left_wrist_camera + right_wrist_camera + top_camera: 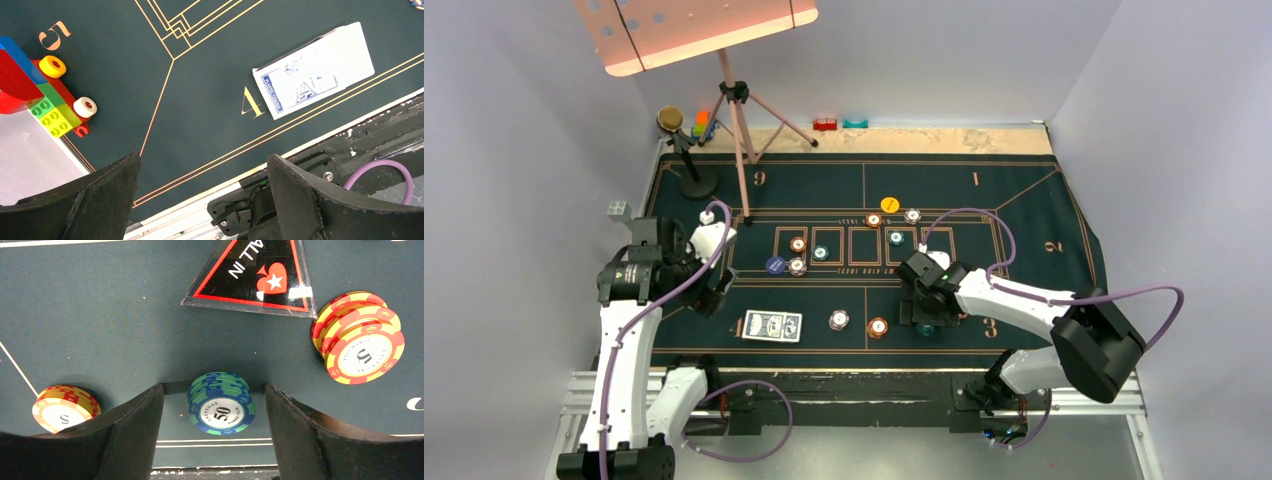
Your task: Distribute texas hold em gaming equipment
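The green-and-blue stack of 50 chips (221,402) sits on the dark green mat (100,315), between your right gripper's (214,390) spread jaws, with neither pad touching it. Close evenly and low so the whole stack lifts together, and keep clear of the ALL IN marker (252,275) beyond. Your left gripper (202,165) hangs released near the card deck (314,70).

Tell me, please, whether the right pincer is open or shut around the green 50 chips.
Open: the right pincer straddles the green 50 chip stack, with a gap visible between each finger and the chips.
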Robot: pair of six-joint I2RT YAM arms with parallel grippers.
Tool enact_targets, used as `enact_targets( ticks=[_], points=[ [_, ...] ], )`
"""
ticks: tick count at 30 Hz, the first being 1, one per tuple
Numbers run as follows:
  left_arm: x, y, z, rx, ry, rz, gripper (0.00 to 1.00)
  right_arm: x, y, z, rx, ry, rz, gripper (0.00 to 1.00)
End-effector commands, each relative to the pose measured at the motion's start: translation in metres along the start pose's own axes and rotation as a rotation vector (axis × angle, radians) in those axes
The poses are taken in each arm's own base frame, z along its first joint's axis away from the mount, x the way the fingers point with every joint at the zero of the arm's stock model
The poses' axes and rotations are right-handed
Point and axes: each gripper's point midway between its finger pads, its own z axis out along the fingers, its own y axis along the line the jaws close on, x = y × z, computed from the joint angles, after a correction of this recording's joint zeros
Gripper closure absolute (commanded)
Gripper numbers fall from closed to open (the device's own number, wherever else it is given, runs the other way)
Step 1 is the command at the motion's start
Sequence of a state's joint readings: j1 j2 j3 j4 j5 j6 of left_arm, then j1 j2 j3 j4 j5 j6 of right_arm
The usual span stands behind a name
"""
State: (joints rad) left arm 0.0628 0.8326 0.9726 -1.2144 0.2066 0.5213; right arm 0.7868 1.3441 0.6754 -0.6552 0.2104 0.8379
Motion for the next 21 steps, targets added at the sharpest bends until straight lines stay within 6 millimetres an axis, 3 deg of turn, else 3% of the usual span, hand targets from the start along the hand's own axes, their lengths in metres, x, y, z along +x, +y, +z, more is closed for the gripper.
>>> enact_targets(
  ticks=[1,5,13,21],
  points=[
    [-0.010,0.006,-0.005,-0.020,-0.028,0.036,0.00,-0.005,0.000,0.002,0.014,-0.037,0.044,0.29],
    [-0.011,0.006,-0.003,-0.018,-0.028,0.034,0.00,-0.006,0.001,0.000,0.010,-0.038,0.038,0.45],
    [-0.009,0.006,-0.002,-0.022,-0.027,0.037,0.00,-0.006,0.002,-0.004,0.003,-0.035,0.028,0.62],
    [-0.009,0.006,-0.002,-0.021,-0.029,0.035,0.00,-0.032,0.006,-0.043,-0.027,-0.114,0.041,0.70]
  ],
)
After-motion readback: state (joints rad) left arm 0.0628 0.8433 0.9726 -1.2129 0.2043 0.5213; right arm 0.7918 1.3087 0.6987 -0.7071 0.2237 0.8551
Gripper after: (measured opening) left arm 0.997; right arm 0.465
